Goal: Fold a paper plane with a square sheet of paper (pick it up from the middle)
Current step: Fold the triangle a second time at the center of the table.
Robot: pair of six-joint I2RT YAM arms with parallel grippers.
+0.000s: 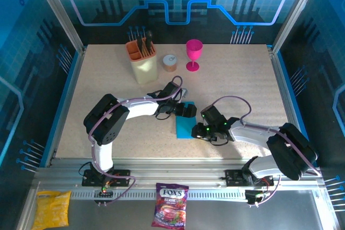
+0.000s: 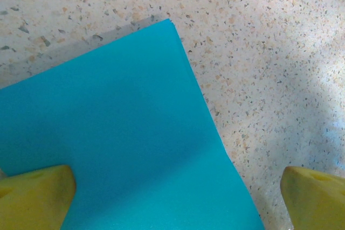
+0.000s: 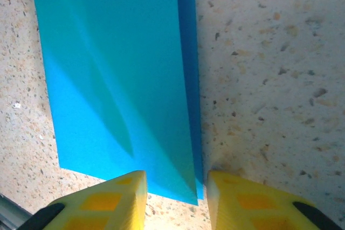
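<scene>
Paper sheet [image 3: 118, 79], light and floppy, probably needs pinching at its folded edge, straddled by the half-closed right gripper [image 3: 177, 189]; left gripper [image 2: 177, 189] gapes wide.

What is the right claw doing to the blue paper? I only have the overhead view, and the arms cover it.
Observer: The right gripper has a finger on either side of the blue paper's corner, with a gap between them.
Operator: Is the paper flat?
Observer: Folded; a darker second layer shows along one edge.
Operator: And the left claw?
Observer: The left gripper is wide open, one finger over paper, one over bare table.
</scene>
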